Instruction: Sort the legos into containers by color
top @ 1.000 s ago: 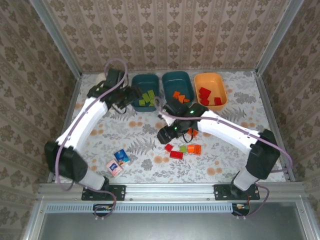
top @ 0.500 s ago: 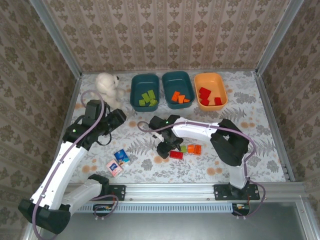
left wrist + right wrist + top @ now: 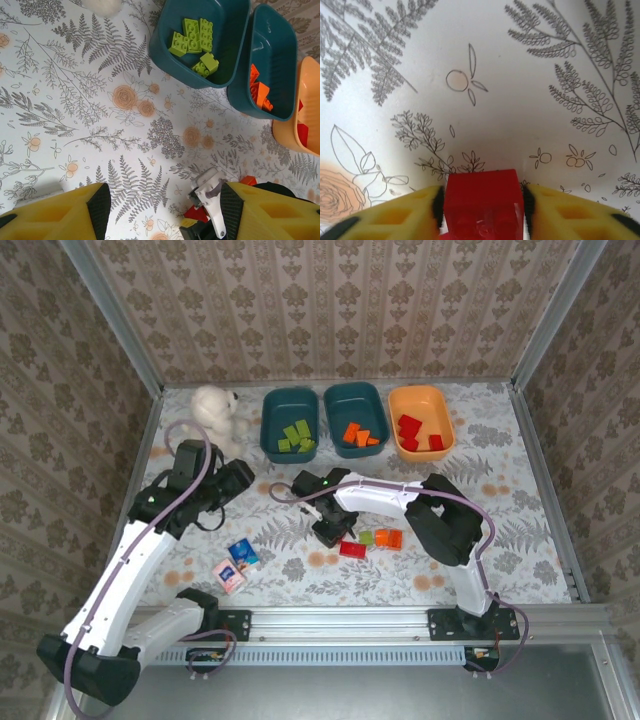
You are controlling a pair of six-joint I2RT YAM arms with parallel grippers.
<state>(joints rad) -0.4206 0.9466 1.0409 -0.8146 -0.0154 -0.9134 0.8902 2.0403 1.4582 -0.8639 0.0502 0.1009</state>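
Observation:
My right gripper (image 3: 482,202) is shut on a red lego (image 3: 481,192) low over the tablecloth; from above it (image 3: 331,532) sits at the left end of a small group: a red lego (image 3: 352,549), a green one (image 3: 366,537) and an orange one (image 3: 388,538). At the back stand three containers: a teal tub (image 3: 272,426) with green legos (image 3: 192,37), a teal tub (image 3: 335,418) with orange legos (image 3: 259,90), and an orange tub (image 3: 440,405) with red ones. My left gripper (image 3: 238,478) hangs open, holding nothing, left of centre.
A white plush bear (image 3: 213,407) sits at the back left. A blue carton (image 3: 243,554) and a pink carton (image 3: 228,575) lie near the front left. The right arm's wrist (image 3: 210,192) lies close ahead of my left fingers (image 3: 55,215).
My right gripper has come down at the loose bricks and closed on the red lego. My left arm moved back toward the front over the last second, and has now almost stopped.

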